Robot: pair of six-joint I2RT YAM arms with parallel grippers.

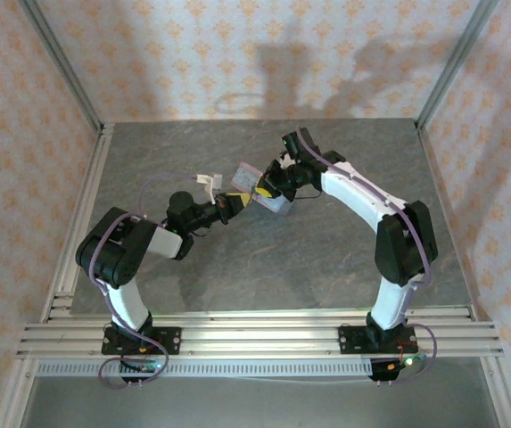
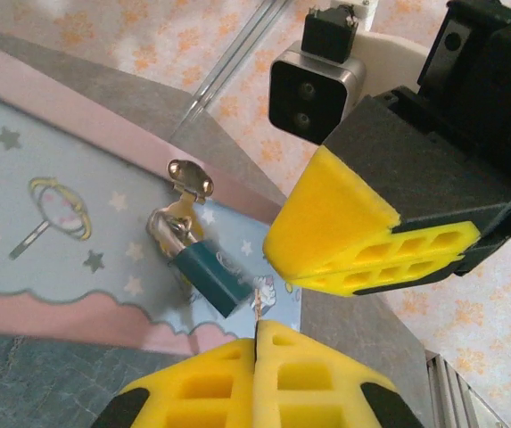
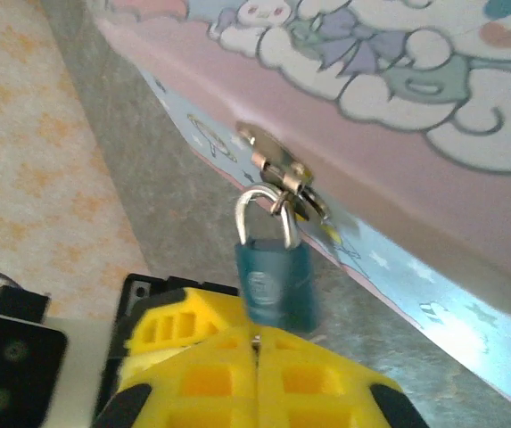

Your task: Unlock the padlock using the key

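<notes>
The arms are working on getting the key in: the left fingers [image 2: 309, 374] are clenching what looks like the key [image 2: 257, 308], its thin tip poking out just beside the lower end of the padlock [image 2: 209, 275]. The padlock is hanging by its shackle from the hasp [image 2: 188, 178] of the tin box [image 2: 50, 259]. The right fingers [image 3: 317, 383] are pressing together just under it, grasping nothing I can make out. Next, the left arm is probably needing to line the tip up finely with the padlock's underside before pushing in and turning

I'm looking at a grey, stone-patterned desk [image 1: 326, 259] with aluminium rails [image 1: 255, 334] along its near edge and its left side. A pastel blue-and-pink cartoon tin box [image 1: 273, 205] sits on it just beyond the middle.
</notes>
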